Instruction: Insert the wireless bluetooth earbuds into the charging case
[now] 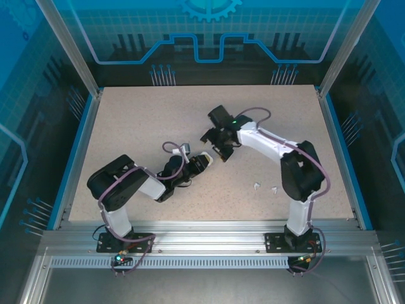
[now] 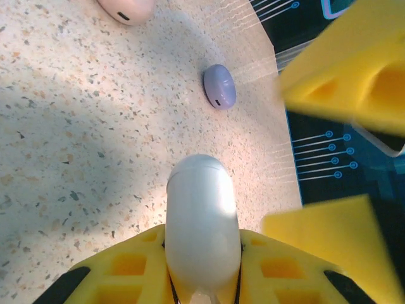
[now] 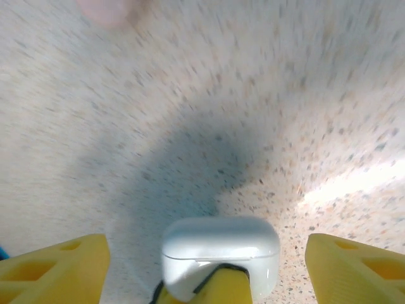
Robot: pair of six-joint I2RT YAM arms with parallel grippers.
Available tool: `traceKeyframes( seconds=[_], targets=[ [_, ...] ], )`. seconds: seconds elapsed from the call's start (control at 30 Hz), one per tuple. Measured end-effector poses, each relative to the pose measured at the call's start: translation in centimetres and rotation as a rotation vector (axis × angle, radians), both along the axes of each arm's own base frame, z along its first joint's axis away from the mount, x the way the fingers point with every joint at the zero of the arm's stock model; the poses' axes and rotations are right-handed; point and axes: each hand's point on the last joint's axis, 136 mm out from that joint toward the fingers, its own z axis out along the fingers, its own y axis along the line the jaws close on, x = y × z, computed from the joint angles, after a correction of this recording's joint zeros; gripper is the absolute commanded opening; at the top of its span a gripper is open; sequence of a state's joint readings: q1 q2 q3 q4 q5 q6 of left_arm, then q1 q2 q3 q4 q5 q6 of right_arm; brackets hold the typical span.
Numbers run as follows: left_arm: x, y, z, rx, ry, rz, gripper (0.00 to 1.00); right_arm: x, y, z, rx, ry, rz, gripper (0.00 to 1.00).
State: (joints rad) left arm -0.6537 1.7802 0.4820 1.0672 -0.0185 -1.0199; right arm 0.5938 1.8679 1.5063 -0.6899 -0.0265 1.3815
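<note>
White charging case point(image 2: 201, 215), closed, is clamped in the left jaws mid-counter; the right jaws stand wide apart close by. 2 white earbuds point(image 1: 257, 185) lie toward the counter's near edge, right of centre. Likely best: hold firm, pry it open at the seam point(image 3: 215, 257). One earbud nearer, the other beyond. Speckled beige counter point(image 1: 139, 120), blue-lit walls point(image 1: 209, 38).
</note>
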Motion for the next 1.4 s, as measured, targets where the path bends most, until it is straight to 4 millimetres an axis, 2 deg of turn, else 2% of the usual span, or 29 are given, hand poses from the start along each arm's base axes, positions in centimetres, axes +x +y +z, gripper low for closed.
traceKeyframes(
  seconds=[0.07,0.13,0.2,0.3,0.37,0.53,0.7,0.87,1.1,1.4],
  targets=[
    [-0.3,-0.1,0.9,0.003,-0.013,-0.039,0.09,1.1,-1.9,2.4,0.019,-0.067,-0.01,0.82],
    [-0.4,-0.2,2.2,-0.002,-0.035,-0.093,0.09,2.0,-4.7,5.1,0.035,-0.158,-0.018,0.82],
    [-0.1,-0.2,3.7,-0.014,-0.067,-0.152,0.09,2.2,-7.2,6.5,0.038,-0.233,-0.012,0.82],
    [0.4,0.1,6.0,-0.034,-0.121,-0.247,0.09,1.9,-10.2,7.1,0.032,-0.328,0.037,0.81],
    [0.7,0.2,7.6,-0.048,-0.153,-0.311,0.09,1.4,-10.9,6.6,0.035,-0.373,0.105,0.81],
    [0.7,-0.3,10.8,-0.05,-0.208,-0.481,0.06,-0.4,-8.9,5.6,0.119,-0.472,0.328,0.79],
    [-0.3,-1.6,13.2,-0.045,-0.241,-0.629,0.04,-1.0,-5.9,7.0,0.231,-0.592,0.491,0.79],
    [-0.9,-1.9,13.2,-0.034,-0.222,-0.682,0.04,-1.8,-3.8,8.4,0.277,-0.666,0.595,0.78],
    [-1.3,-1.9,12.5,-0.027,-0.192,-0.701,0.03,-2.3,-3.2,8.6,0.313,-0.686,0.634,0.77],
    [-1.0,-2.0,13.4,-0.026,-0.208,-0.702,0.0,-3.3,-2.0,8.7,0.34,-0.698,0.7,0.74]
  ],
)
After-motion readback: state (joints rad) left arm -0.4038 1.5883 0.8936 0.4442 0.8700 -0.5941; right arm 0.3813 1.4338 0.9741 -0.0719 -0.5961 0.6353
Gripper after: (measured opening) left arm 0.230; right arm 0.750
